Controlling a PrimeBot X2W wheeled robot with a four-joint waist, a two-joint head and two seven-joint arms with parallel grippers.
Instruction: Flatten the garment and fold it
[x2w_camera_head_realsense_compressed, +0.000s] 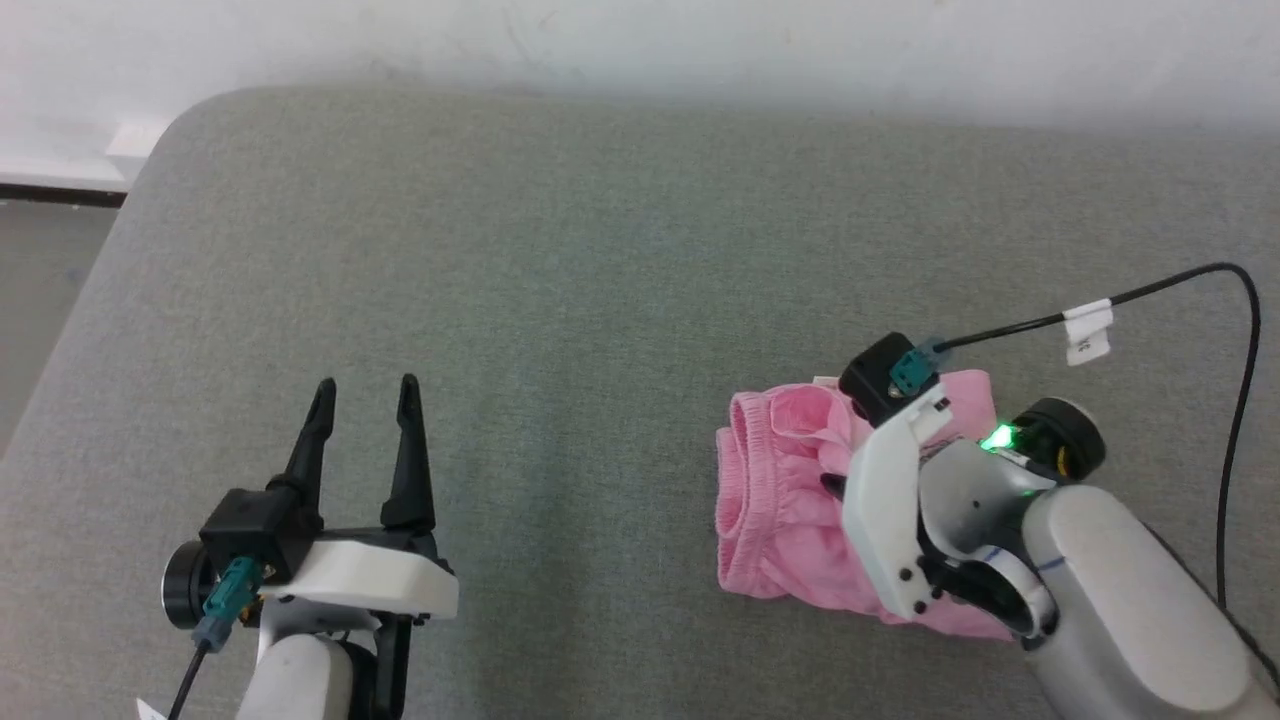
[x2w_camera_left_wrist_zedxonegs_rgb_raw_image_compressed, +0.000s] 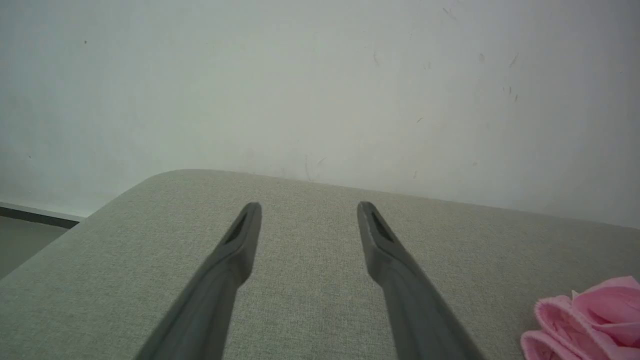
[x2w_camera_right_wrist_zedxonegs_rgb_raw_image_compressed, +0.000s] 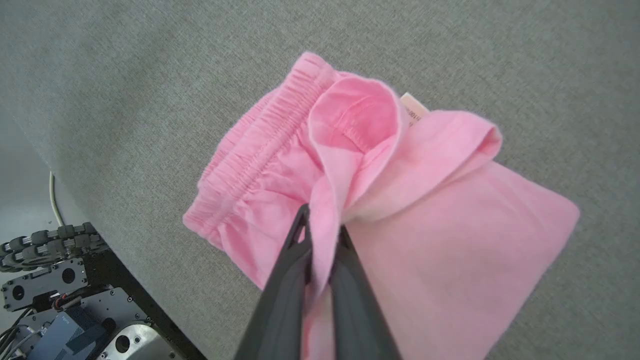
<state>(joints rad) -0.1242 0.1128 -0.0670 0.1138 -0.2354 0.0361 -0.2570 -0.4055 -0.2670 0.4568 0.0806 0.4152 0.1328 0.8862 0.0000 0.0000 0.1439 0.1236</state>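
Right end effector (x2w_camera_right_wrist_zedxonegs_rgb_raw_image_compressed: 322, 220) pinches the garment (x2w_camera_right_wrist_zedxonegs_rgb_raw_image_compressed: 450, 240) by one fold; left end effector (x2w_camera_head_realsense_compressed: 365, 395) is open, empty. I should lay the held fold down on the garment and let go.

The garment (x2w_camera_head_realsense_compressed: 775, 500) lies on the cushion's (x2w_camera_head_realsense_compressed: 560, 250) right side, well apart from the left gripper (x2w_camera_head_realsense_compressed: 367, 385).

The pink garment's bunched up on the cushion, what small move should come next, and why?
Probably lay the held fold down and open the right gripper. The right gripper is shut on a fold of the bunched garment, and the left hangs apart from it; letting go would leave the fold lying on the garment.
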